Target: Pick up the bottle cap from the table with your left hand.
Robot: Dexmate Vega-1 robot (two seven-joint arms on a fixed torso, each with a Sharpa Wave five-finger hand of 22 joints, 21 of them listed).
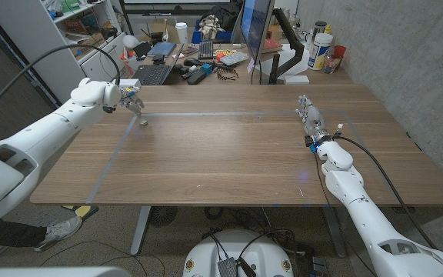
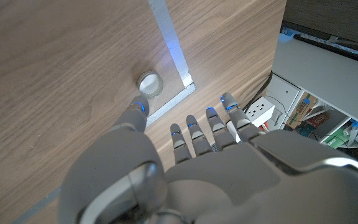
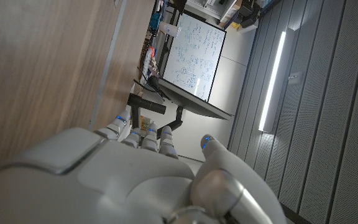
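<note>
A: Where do we find the bottle cap?

B: We see it on the wooden desk, near the far left corner, just inside the angle made by two strips of pale tape. In the head view it is a small pale spot just beneath our left hand's fingertips.

A: And our left hand?

B: It hangs above the cap with its fingers spread and pointing down at the desk. From the left wrist view we see the fingers apart and nothing between them; the thumb tip lies just beside the cap, and we cannot tell whether it touches.

A: What of our right hand?

B: It stands at the right side of the desk, well apart from the cap, fingers stretched out together toward the far edge and holding nothing. In the right wrist view we see its fingers held straight out well above the desk.

A: Anything behind the desk?

B: A monitor on an arm, a keyboard, and clutter on another surface.
</note>
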